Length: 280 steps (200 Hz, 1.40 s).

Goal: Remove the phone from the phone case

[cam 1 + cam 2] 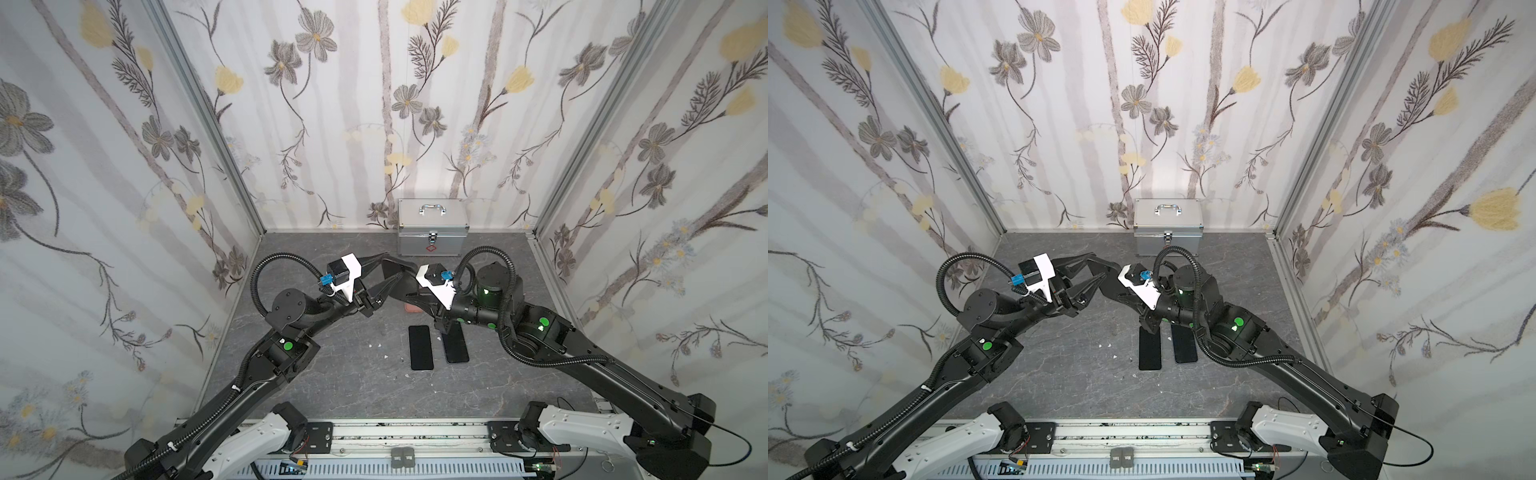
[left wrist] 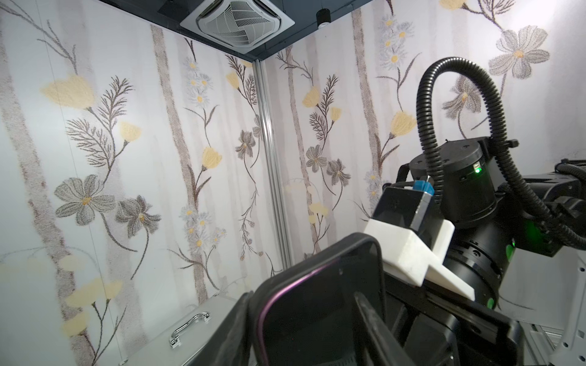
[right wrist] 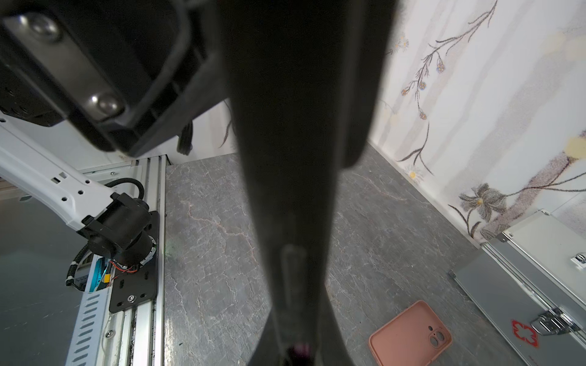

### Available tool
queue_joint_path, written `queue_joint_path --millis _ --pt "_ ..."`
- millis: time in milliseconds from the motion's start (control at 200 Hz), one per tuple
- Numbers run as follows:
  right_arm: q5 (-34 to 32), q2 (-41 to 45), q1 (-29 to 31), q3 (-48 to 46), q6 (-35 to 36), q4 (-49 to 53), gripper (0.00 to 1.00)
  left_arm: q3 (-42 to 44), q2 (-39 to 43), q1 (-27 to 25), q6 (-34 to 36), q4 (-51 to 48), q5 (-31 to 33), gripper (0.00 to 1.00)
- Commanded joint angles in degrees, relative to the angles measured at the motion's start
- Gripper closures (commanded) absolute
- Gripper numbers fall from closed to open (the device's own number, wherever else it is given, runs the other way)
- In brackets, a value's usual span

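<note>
Meeting mid-air above the grey veined tabletop (image 1: 332,386), both arms angle inward; right jaws clamp a matte black case (image 2: 364,239) holding a glossy phone (image 2: 310,301); left jaws straddle its end, grip unclear.

We count three phones: a left flat phone (image 1: 420,347), a right flat phone (image 1: 456,349), and a cased phone (image 2: 317,304). Cases number two: one black case (image 2: 358,238) and one pink case (image 3: 410,336). We find one metal box (image 1: 432,228), with one handle (image 1: 432,209) and one latch (image 1: 433,237). Arms come to two: a left arm (image 1: 216,407) and a right arm (image 1: 623,374). Of small white scraps (image 1: 385,356) we make out at least three. One ceiling vent (image 2: 237,22) shows in the left wrist view.
</note>
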<state>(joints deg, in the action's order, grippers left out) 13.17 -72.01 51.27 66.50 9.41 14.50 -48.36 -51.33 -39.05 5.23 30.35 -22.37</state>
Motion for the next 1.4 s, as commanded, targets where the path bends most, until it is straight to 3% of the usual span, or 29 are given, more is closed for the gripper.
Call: queue_joint_path --millis 0,185,764,1394 --pt "-6.05 0.64 -0.42 -0.49 -2.23 -6.33 1.0 0.25 1.1 0.0 1.34 0.9 2.02 0.48" --pt "-7.35 -0.19 -0.57 -0.1 -3.02 -5.67 1.0 0.6 1.76 0.02 1.32 0.89 1.92 0.48" --pt "0.23 -1.38 -0.21 1.49 -1.24 -3.74 1.0 0.37 1.4 0.02 0.83 0.93 0.83 0.49" --pt "0.58 -1.79 0.5 1.38 0.36 -2.68 1.0 0.63 1.23 0.01 0.63 0.92 1.31 0.49"
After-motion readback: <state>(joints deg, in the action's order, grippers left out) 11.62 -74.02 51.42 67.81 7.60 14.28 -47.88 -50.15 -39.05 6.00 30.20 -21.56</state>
